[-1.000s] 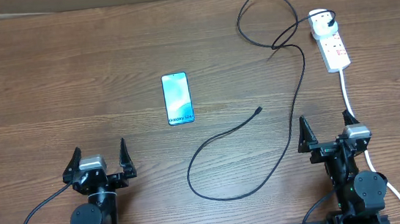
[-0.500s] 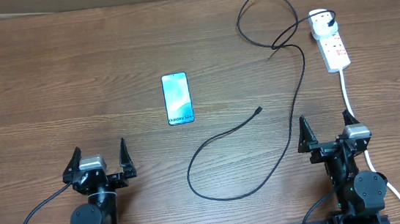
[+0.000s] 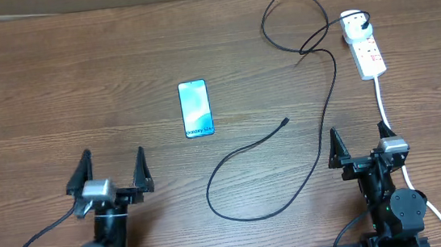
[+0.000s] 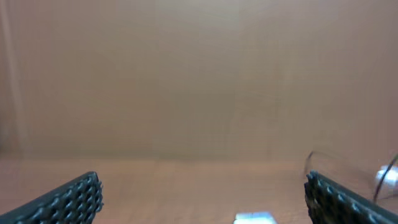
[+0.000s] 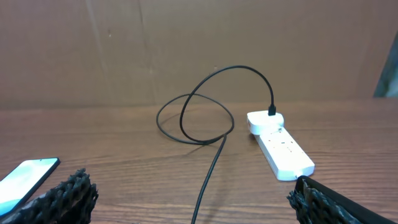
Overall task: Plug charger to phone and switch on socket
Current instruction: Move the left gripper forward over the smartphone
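Going for the loose cable end first? (Operator)

Yes. Both your tools are well above the near edge of the table [image 3: 39, 92] with nothing in them. The left gripper [image 3: 112, 154] has its fingers spread wide, and so has the right gripper [image 3: 357, 130]. The charger [image 5: 239, 67] is already seated by its plug [image 3: 365, 22] in the socket [image 3: 366, 49], so the connector tip [image 3: 285, 121] is what you want. It lies ahead of the right gripper and off to its left, nearer that one than the other. (Spotter)

And the phone? (Operator)

The phone [image 3: 195, 109] lies flat, screen up, ahead of your left gripper and to its right, well apart from the tip. Its lettering reads upright from your side, so I judge the port is on the short edge facing you, though it is too small to see. Pinch the cable just behind the tip, not on it, so the end sticks out free past your fingers. Steady the phone by its long sides with the left gripper before you push, or it will likely slide on the wood. Square the tip to that short edge and push slowly along the phone's length. (Spotter)

The switch? (Operator)

It is far ahead of your right gripper, a little to its right, on the strip's red-marked face. Whether it is on now, I cannot tell. Leave it until the tip is in. (Spotter)
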`<control>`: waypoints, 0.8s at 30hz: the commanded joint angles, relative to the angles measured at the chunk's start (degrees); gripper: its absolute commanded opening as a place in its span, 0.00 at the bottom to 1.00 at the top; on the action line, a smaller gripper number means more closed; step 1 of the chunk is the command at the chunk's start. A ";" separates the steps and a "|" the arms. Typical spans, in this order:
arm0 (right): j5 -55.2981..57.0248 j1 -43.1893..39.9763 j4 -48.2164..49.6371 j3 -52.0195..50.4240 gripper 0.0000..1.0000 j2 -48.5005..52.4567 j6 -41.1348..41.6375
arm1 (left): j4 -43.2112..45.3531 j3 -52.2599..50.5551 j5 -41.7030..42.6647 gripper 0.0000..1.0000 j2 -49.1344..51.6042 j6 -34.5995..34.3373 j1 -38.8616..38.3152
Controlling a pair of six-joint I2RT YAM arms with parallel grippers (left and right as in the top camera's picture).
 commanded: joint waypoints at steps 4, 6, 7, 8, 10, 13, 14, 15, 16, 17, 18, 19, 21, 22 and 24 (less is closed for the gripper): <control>0.52 0.26 0.37 -0.59 1.00 -0.57 -0.26 | 15.19 0.04 4.63 1.00 -0.66 -2.27 -0.37; 0.55 0.26 0.35 -0.59 1.00 -0.57 -0.26 | 17.70 1.33 4.52 1.00 -0.63 -1.79 -0.37; 0.52 0.26 0.37 -0.59 1.00 -0.57 -0.26 | 17.81 2.40 4.52 1.00 -0.59 -1.14 -0.37; 0.55 0.26 0.37 -0.59 1.00 -0.57 -0.26 | 17.14 4.44 4.52 0.99 -0.37 -0.37 -0.37; 0.52 0.26 0.37 -0.59 1.00 -0.57 -0.26 | 13.57 9.01 4.52 1.00 0.63 0.79 -0.37; 0.52 0.26 0.37 -0.59 1.00 -0.57 -0.26 | 0.33 21.64 3.30 1.00 6.29 1.44 -0.37; 0.52 0.26 0.37 -0.59 1.00 -0.57 -0.26 | -5.81 27.04 2.91 1.00 9.68 1.44 -0.37; 0.52 0.26 0.37 -0.59 1.00 -0.57 -0.26 | -12.35 32.89 2.93 1.00 13.81 1.75 -0.37; 0.55 0.26 0.37 -0.59 1.00 -0.57 -0.26 | -18.27 38.36 3.34 1.00 18.01 2.56 -0.37; 0.52 0.26 0.37 -0.59 1.00 -0.57 -0.26 | -25.07 44.81 5.38 1.00 23.17 4.04 -0.37; 0.52 0.26 0.37 -0.59 1.00 -0.57 -0.26 | -29.92 49.68 8.57 1.00 27.28 5.29 -0.37; 0.55 0.26 0.37 -0.59 1.00 -0.57 -0.26 | -33.55 53.51 11.54 1.00 30.53 5.22 -0.37; 0.52 0.26 0.35 -0.59 1.00 -0.57 -0.26 | -41.72 61.90 20.33 1.00 38.27 4.87 -0.37; 0.55 0.26 0.37 -0.59 1.00 -0.57 -0.26 | -43.15 64.08 22.53 1.00 40.81 4.87 -0.37; 0.55 0.26 0.37 -0.59 1.00 -0.57 -0.26 | -42.18 66.90 26.75 1.00 45.70 4.76 -0.39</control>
